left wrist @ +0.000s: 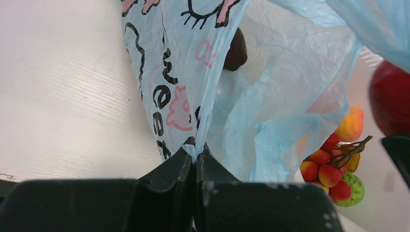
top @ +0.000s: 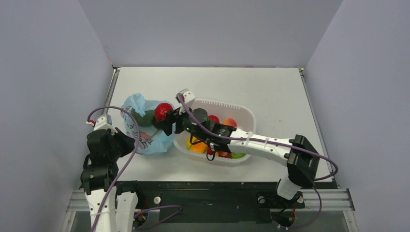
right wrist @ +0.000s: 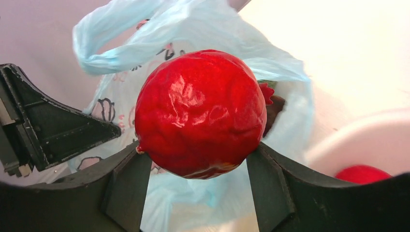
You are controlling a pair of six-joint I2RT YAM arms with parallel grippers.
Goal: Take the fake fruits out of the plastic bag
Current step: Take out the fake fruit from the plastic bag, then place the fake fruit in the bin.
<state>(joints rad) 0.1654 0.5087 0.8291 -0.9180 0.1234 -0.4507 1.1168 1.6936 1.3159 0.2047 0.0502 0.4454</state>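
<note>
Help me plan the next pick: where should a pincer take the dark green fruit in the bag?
Take the dark green fruit across its round sides, probably from above through the open plastic bag: it shows bare, while film held by the left pincer covers its near side.

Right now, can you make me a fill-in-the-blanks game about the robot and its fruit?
The right gripper holds a round fruit coloured ____.
The left gripper pinches a plastic bag coloured light ____.
The white tub sits on the bag's ____ side.
Missing words: red, blue, right.
</note>
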